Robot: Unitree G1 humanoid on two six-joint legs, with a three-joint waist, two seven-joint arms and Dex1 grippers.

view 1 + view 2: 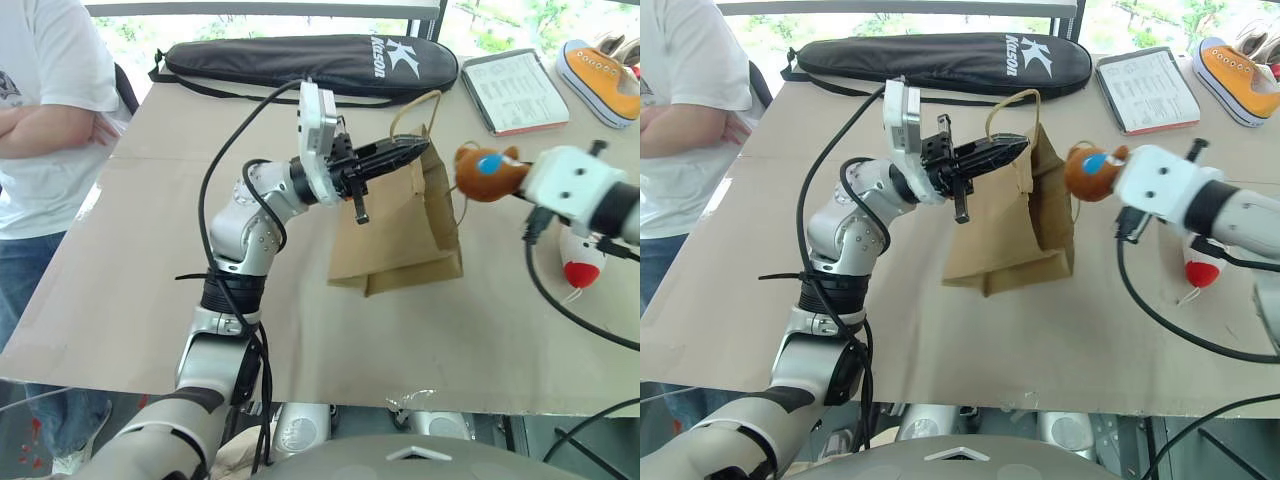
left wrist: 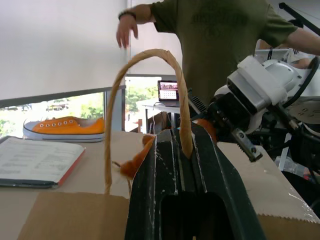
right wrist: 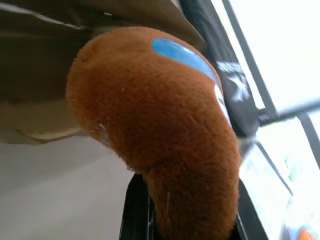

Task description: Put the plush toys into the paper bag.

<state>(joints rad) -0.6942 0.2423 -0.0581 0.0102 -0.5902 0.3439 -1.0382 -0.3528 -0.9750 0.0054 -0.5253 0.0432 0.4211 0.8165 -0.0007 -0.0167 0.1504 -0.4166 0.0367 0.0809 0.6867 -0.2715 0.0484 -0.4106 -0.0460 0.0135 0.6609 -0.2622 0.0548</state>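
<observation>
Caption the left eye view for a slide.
Left gripper lifts the paper bag by one handle while the right gripper brings the brown plush to its mouth.

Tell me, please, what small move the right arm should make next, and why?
Probably carry the brown plush toy a little further left, over the paper bag mouth, before letting go. The right gripper is shut on the toy, which hangs just beside the bag's upper edge, not above the opening. The left gripper holds the bag up by its handle, lifted off the table.

Brown plush toy (image 1: 487, 172) aloft beside the lifted paper bag (image 1: 400, 225) — white toy (image 1: 581, 257) on table.
</observation>
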